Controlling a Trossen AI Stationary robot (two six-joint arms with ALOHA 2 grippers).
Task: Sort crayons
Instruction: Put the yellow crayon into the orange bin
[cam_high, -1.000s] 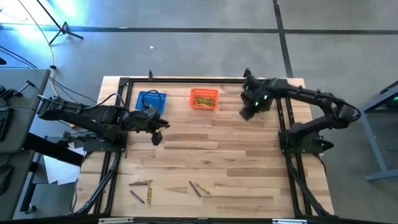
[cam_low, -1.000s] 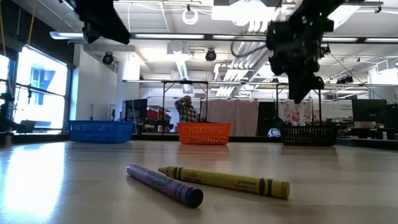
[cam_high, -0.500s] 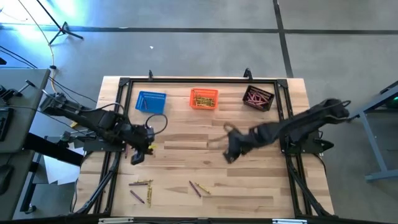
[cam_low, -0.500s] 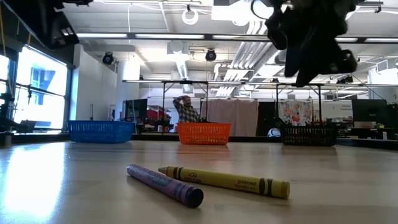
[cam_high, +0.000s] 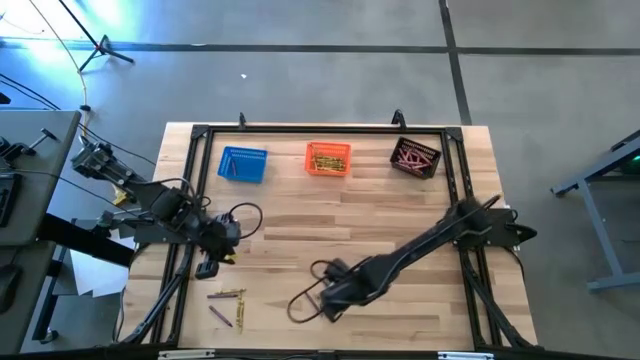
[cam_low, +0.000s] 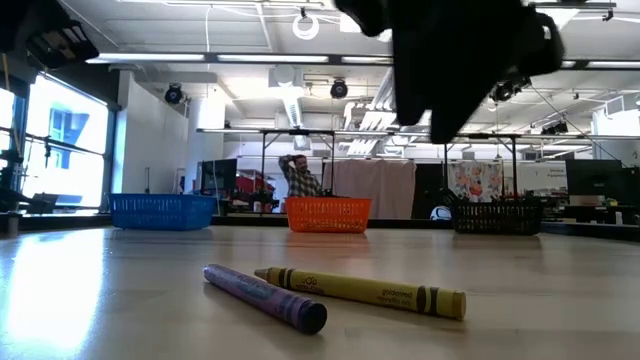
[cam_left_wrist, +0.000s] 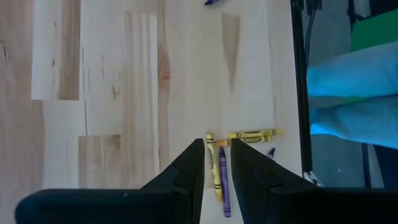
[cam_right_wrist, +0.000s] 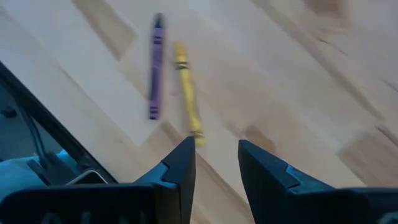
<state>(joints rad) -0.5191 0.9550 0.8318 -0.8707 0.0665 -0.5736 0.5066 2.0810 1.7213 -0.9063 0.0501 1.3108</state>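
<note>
Two crayons, a purple one (cam_low: 265, 297) and a yellow one (cam_low: 365, 290), lie flat side by side near the table's front edge. My right gripper (cam_right_wrist: 214, 152) hangs open above them, just off the yellow crayon's (cam_right_wrist: 186, 93) end, and it covers them in the high view (cam_high: 330, 298). A second group lies near the front left: yellow crayons (cam_left_wrist: 214, 168) (cam_left_wrist: 252, 134) and two purple ones (cam_left_wrist: 224, 186). My left gripper (cam_left_wrist: 217, 152) is open above and short of that group (cam_high: 230, 296). In the high view it (cam_high: 207, 268) stands by the left rail.
Three mesh baskets stand along the far edge: blue (cam_high: 243, 164), orange (cam_high: 328, 159) holding yellow crayons, black (cam_high: 415, 157) holding reddish ones. A black frame rail (cam_high: 190, 200) runs along the table's sides. Bare wood lies between baskets and crayons. A person stands in the room beyond.
My right gripper has swung from over the black basket at the far right toward the near edge and leftward, ending above the middle pair of crayons. My left gripper has moved from beside the blue basket toward the near left, turning and tipping down toward the left group.
</note>
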